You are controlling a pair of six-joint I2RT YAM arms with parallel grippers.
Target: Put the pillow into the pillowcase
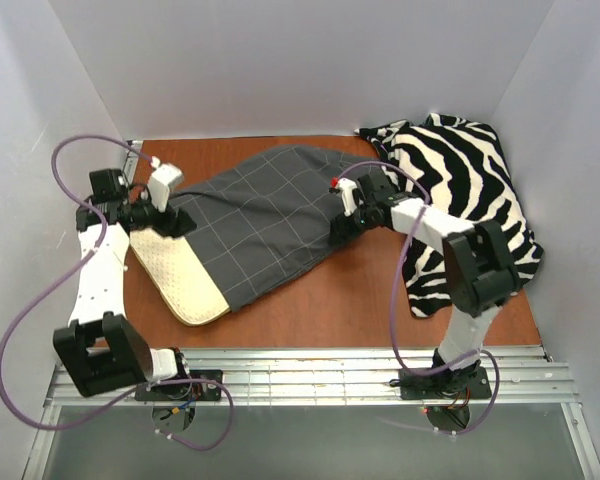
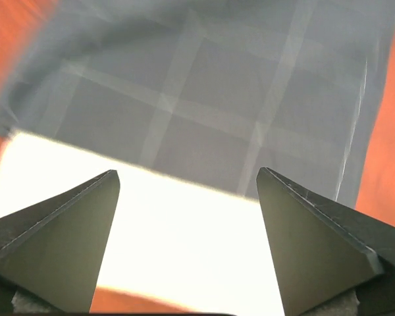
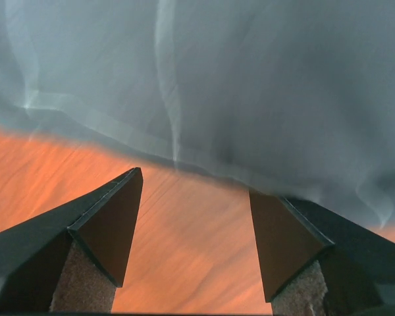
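**A:** At the lower left of the overhead frame, how much of the job is left?

**B:** The pillow's [image 1: 183,282] cream end pokes out of the pillowcase [image 1: 270,215] there. The rest appears to be inside, lying diagonally toward the upper right.

**A:** And my pincers?

**B:** Your left pincer [image 1: 173,222] sits at the mouth of the case, released, with its jaws spread and nothing between them. In its wrist view the hem crosses the pillow just ahead of the tips. Your right pincer [image 1: 340,228] is at the case's right edge, also released. The cloth edge lies just beyond its tips, over the bare surface [image 1: 330,310].

**A:** So what makes this step go well?

**B:** I'd say pinch only the upper layer of hem with the left, not the foam under it, and draw it toward the lower left over the exposed end. Use the right to anchor or tug the closed end so the case doesn't slide along with it. Stay off the zebra fabric [image 1: 460,180] at the upper right.
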